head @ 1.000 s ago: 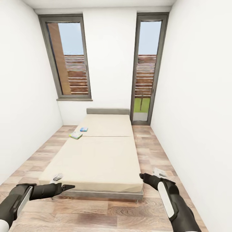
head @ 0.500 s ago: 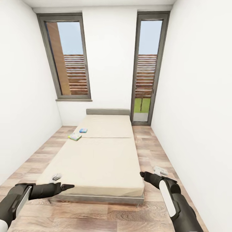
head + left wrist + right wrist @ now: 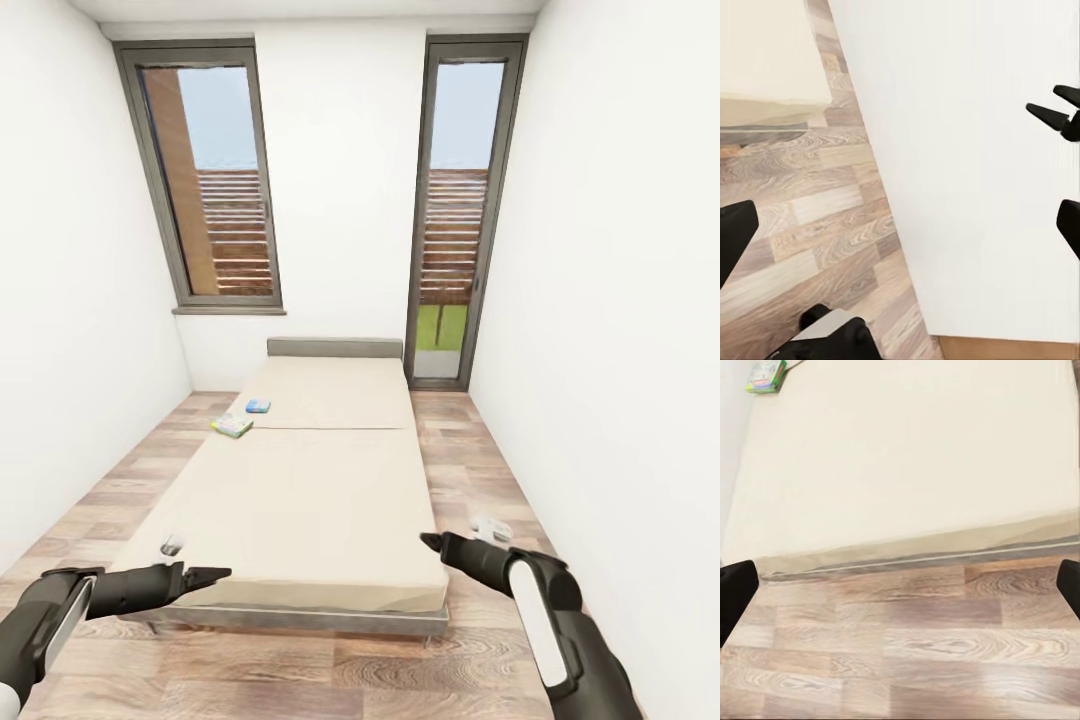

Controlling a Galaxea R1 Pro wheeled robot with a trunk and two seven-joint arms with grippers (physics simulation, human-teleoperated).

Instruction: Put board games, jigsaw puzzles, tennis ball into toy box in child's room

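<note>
Narrow white room, plank floor strips either side of the bed (image 3: pixel 300 480). Two board games (image 3: pixel 232 425) (lettering unreadable) near its far left edge. Left gripper (image 3: pixel 215 574) and right gripper (image 3: pixel 432 542) both spread open, empty.

No text, brand or number can be read. The two board games on the bed (image 3: pixel 330 500), a yellow-green box (image 3: pixel 232 425) and a small blue box (image 3: pixel 258 405), are too small to show any lettering.
</note>
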